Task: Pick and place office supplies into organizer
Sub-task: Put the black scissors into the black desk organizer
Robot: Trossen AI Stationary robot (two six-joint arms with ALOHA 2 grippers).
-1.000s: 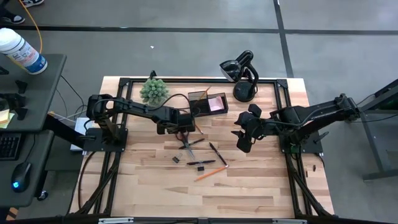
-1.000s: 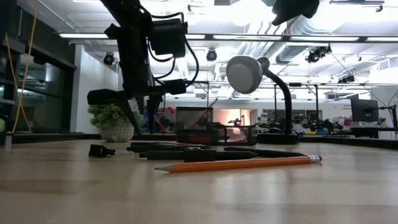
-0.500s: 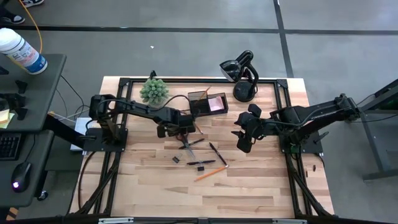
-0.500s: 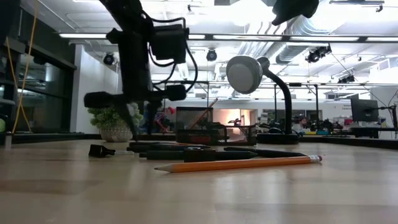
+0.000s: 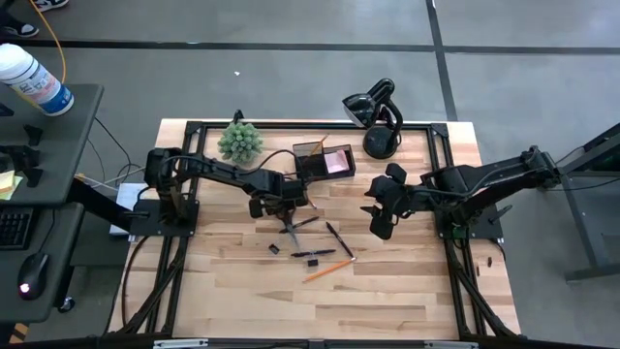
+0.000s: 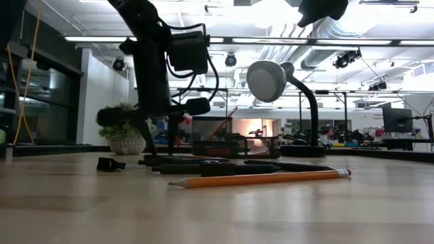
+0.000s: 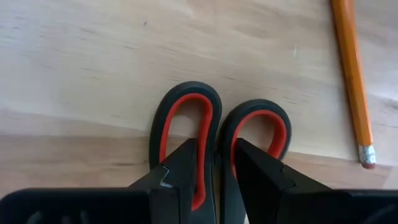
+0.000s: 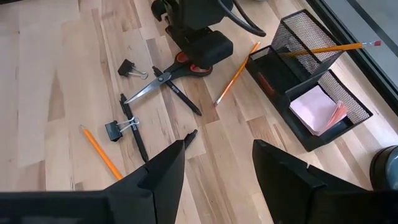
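Red-handled scissors [image 8: 163, 79] lie flat on the table. My left gripper [image 7: 216, 146] stands over their handles [image 7: 186, 102], pointing down, slightly open. One fingertip is over each loop, with the loops' inner bars in the gap. An orange pencil [image 7: 351, 68] lies beside the handles. The black mesh organizer [image 5: 325, 160] at the far middle holds a pink pad [image 8: 320, 109] and a pencil [image 8: 329, 48]. Another pencil [image 5: 325, 271], black pens [image 5: 339, 239] and binder clips [image 8: 115, 130] lie nearer. My right gripper [image 8: 217, 180] hangs open, high over the right middle. My left gripper comes at the scissors' handle loops [image 7: 214, 127] from above, its fingers [image 7: 255, 168] on either side of the two inner bars where the loops meet. I cannot tell whether the fingers touch them. The scissors lie flat on the table.
A spiky green plant [image 5: 239, 141] stands at the far left of the table. A black curved-neck lamp [image 5: 378, 116] stands at the far right, next to the organizer. Bare wood lies toward the near edge [image 5: 320, 310].
My left gripper has sunk toward the scissors' handles and rolled a little about its own pointing line. The gap between its fingers is unchanged. The scissors and the other supplies have stayed where they were.
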